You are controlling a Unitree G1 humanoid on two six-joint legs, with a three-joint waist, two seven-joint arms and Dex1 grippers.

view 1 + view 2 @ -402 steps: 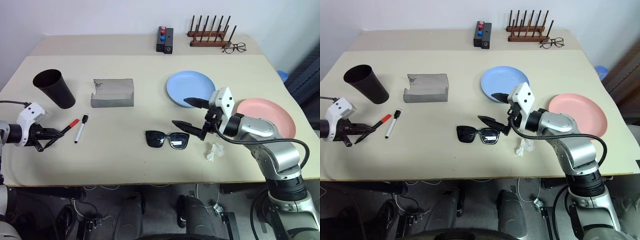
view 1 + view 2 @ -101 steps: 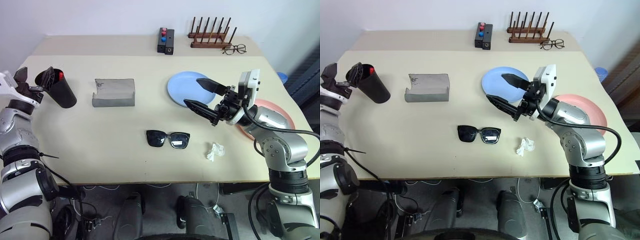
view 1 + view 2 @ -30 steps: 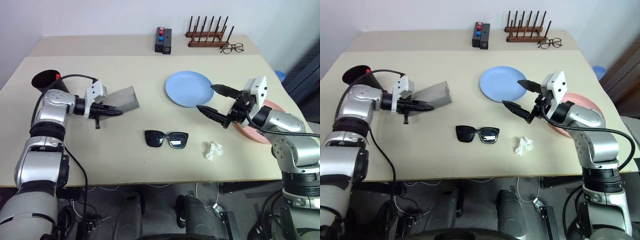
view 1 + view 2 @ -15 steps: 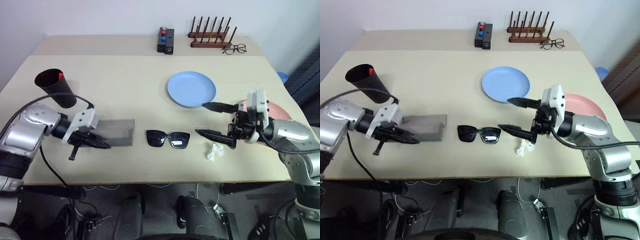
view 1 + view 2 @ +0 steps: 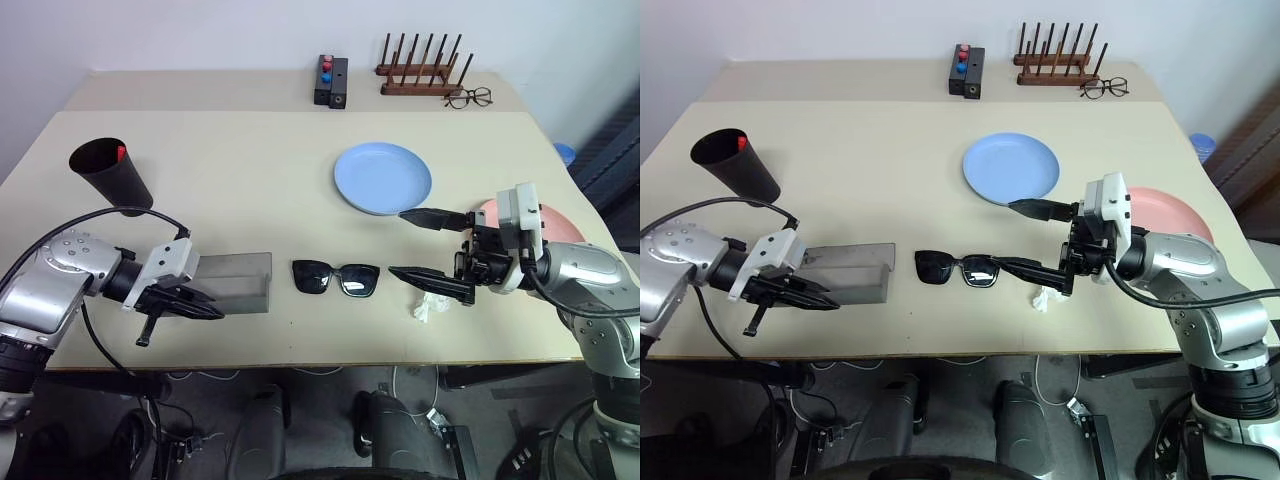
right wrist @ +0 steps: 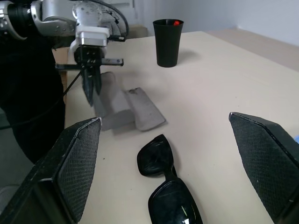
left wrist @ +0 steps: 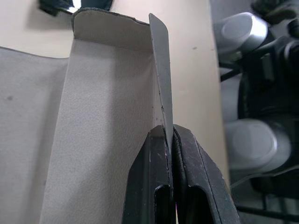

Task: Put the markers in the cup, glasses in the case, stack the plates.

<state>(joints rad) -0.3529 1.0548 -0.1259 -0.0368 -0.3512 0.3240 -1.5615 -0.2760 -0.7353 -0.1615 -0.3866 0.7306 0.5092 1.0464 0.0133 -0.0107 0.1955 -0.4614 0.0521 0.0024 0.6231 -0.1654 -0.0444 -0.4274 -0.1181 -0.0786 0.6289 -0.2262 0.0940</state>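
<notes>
The left gripper (image 5: 205, 308) is pinching the near wall of the grey case (image 5: 235, 282), jaws closed on its thin edge. The case is lying just left of the sunglasses (image 5: 335, 278). The right gripper (image 5: 425, 245) is hovering just right of the sunglasses, jaws spread wide and holding nothing. Far left, the cup (image 5: 110, 177) is standing with a red-capped marker (image 5: 121, 152) inside. The blue plate (image 5: 383, 178) and pink plate (image 5: 558, 224) are lying apart on the right.

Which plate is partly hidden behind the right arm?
The pink plate, at the table's right edge behind the right gripper. The light blue plate, farther back toward the middle, is in full view.
</notes>
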